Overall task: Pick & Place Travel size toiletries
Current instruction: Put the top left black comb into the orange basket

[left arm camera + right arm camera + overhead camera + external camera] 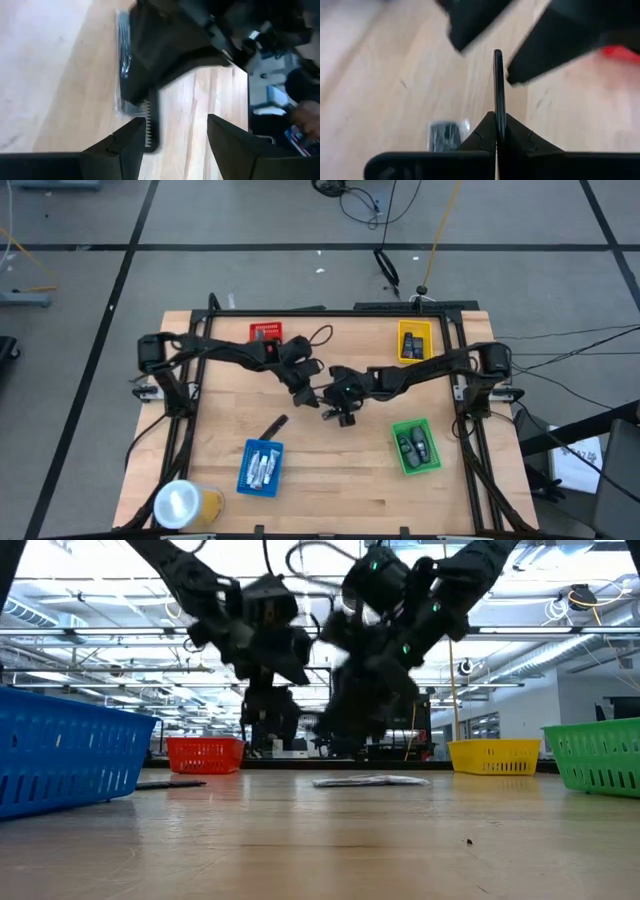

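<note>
We're pinching a thin black comb (498,90) in the closed right gripper (498,131) mid-table; the left gripper (176,135) is hovering beside it, jaws open, empty.

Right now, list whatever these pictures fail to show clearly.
- Comb in the shut right claw: edge-on in the right wrist view, so its flat side is hidden there.
- Wrapped packet: in the left wrist view the right claw covers part of it, so what it holds cannot be told.
- Yellow tray: in the high view its contents are too small to name.
</note>
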